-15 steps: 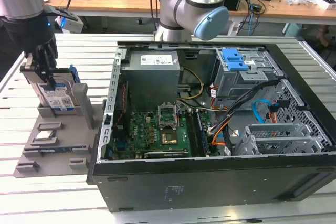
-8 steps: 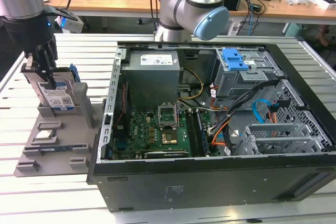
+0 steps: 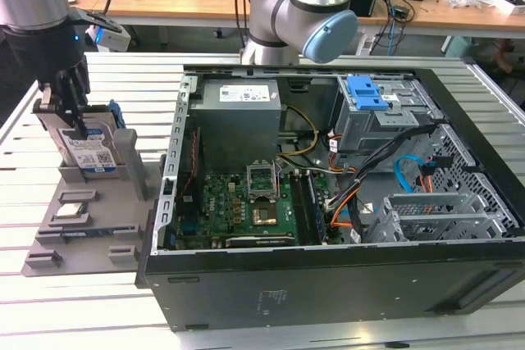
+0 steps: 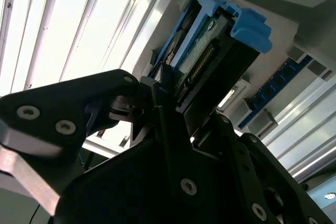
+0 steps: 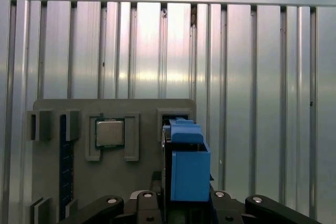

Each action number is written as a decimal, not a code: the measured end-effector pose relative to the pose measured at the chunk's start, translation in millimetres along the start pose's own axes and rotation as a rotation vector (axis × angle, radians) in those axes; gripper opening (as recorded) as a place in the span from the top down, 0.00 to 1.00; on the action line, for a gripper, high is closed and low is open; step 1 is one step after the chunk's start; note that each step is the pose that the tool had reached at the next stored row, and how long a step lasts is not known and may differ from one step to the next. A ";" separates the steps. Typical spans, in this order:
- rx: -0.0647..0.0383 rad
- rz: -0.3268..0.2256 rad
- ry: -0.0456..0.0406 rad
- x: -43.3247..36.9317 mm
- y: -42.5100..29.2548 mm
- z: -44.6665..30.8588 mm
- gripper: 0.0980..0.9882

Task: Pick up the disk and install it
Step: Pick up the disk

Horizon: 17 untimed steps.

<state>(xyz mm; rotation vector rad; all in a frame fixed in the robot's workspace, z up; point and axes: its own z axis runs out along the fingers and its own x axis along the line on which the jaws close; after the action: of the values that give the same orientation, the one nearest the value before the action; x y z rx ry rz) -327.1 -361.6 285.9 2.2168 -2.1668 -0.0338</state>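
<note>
Currently: gripper is at the exterior view's left, over the grey fixture tray on the slatted aluminium table.

Disk stands on edge in a slot at the tray's far end, label facing the exterior camera. Its lower edge looks to be in the slot.

Claw state: the black fingers are drawn in on the disk's upper part, one on each broad face. In the second wrist view a finger lies against the disk beside its connector edge, and the blue rail end sticks out past it. In the first wrist view the blue rail of the disk sits between the two finger linkages. Reads as a grip on the disk.

Other tray contents:
- processor chip lying flat in its own recess, nearer the camera than the disk and apart from it
- memory module lying in a narrow slot just in front of the chip

Case lies on its side, panel off, at the exterior view's right of the tray. Visible inside: motherboard, power supply and a drive cage with a blue latch at the far right corner.
</note>
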 end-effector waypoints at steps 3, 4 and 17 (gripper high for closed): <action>0.000 0.000 0.0001 0.0 0.0 0.0 0.71; 0.000 0.000 0.0001 0.0 0.0 0.0 0.71; 0.000 0.000 0.0001 -1.3 0.9 -25.3 0.71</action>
<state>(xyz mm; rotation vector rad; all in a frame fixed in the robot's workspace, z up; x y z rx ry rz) -326.8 -360.0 311.2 2.2168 -2.1668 -0.0338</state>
